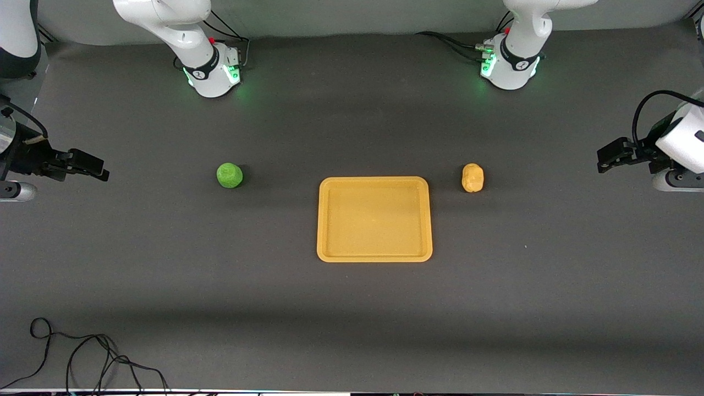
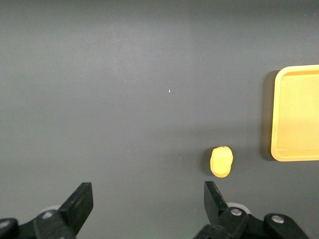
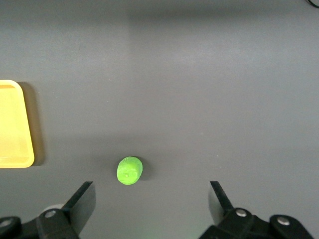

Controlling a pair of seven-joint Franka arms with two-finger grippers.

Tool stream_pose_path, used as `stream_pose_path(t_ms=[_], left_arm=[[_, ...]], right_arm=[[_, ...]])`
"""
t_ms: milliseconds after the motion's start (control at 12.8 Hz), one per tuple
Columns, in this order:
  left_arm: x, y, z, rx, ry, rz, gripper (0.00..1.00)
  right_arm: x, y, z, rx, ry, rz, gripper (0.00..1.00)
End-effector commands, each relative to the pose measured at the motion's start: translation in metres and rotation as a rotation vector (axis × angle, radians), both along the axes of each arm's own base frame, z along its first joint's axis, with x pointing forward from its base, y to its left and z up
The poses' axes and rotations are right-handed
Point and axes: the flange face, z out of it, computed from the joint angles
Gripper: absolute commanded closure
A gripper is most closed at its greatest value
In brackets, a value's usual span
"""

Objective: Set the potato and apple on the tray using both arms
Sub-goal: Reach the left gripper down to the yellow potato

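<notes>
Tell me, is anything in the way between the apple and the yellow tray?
No. Only bare dark table lies between the apple and the tray. The right gripper hangs open at its own end of the table, with nothing between it and the apple either.

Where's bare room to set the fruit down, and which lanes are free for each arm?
The tray is bare inside. Bare table lies between the apple and the tray, and between the tray and the potato. The open right gripper and open left gripper have unobstructed lanes. Nowhere is crowded.
</notes>
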Motion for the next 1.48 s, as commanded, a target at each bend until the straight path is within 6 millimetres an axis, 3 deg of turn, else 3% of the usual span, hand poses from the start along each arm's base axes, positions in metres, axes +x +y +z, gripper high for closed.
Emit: stream_pose_path(t_ms=[0, 312, 546, 702, 858, 1014, 1170, 1404], left_arm=[[-0.007, -0.002, 0.007, 0.008, 0.003, 0.01, 0.01], [-0.008, -0.001, 0.006, 0.009, 0.006, 0.011, 0.01], [-0.031, -0.011, -0.036, 0.016, 0.06, -0.008, 0.02], [-0.031, -0.037, -0.063, 0.0, 0.096, -0.053, 0.01], [-0.021, -0.054, -0.104, -0.021, 0.175, -0.075, 0.01], [-0.029, -0.07, -0.15, -0.059, 0.236, -0.09, 0.03], [-0.045, -0.101, -0.204, -0.047, 0.276, -0.135, 0.01], [-0.038, -0.113, -0.276, -0.112, 0.319, -0.064, 0.02]], right_arm=[[-0.001, 0.0, 0.007, -0.012, -0.004, 0.023, 0.0], [0.001, 0.0, 0.004, -0.011, 0.001, 0.024, 0.0], [0.002, -0.001, 0.002, -0.011, 0.002, 0.021, 0.0], [0.006, -0.001, 0.0, -0.009, 0.004, 0.02, 0.0], [0.01, 0.0, -0.002, -0.003, 0.007, 0.025, 0.0], [0.005, 0.016, -0.004, -0.007, 0.014, 0.052, 0.0], [-0.006, 0.025, -0.004, -0.007, 0.021, 0.064, 0.0], [-0.017, 0.027, -0.008, -0.001, 0.025, 0.065, 0.0]])
